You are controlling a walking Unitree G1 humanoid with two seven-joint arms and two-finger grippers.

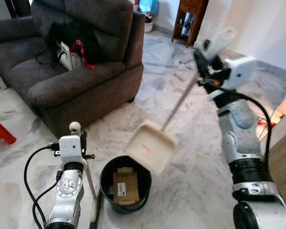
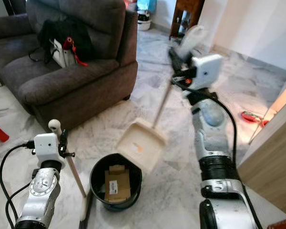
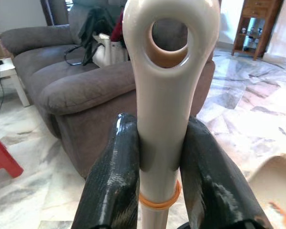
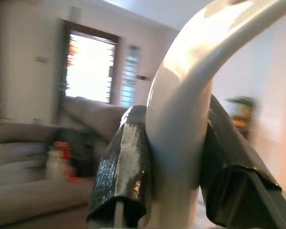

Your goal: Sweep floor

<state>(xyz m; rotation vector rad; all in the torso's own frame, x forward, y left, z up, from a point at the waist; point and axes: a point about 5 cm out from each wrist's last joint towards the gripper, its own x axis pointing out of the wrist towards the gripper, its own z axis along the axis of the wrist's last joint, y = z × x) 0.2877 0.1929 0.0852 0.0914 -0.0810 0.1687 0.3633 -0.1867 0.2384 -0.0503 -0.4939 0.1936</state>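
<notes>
Right claw (image 1: 203,56) clamps the dustpan (image 1: 151,145) handle — pan tilted over the black bin (image 1: 125,183), likely to tip. Left claw (image 3: 155,157) grips the broom (image 1: 86,171), upright beside the bin.

Dustpan (image 2: 139,143), somewhat blurred, tilts over black bin (image 2: 115,183).

A dark grey-brown sofa (image 1: 76,71) takes up the upper left of the frame, with a black bag (image 1: 69,36) and a white bag with a red tassel (image 1: 71,55) resting on its seat. At the top centre a dark wooden cabinet (image 1: 190,19) stands against the wall, and a red stool leg (image 1: 0,131) pokes in at the left edge over the marble floor (image 1: 190,157).
</notes>
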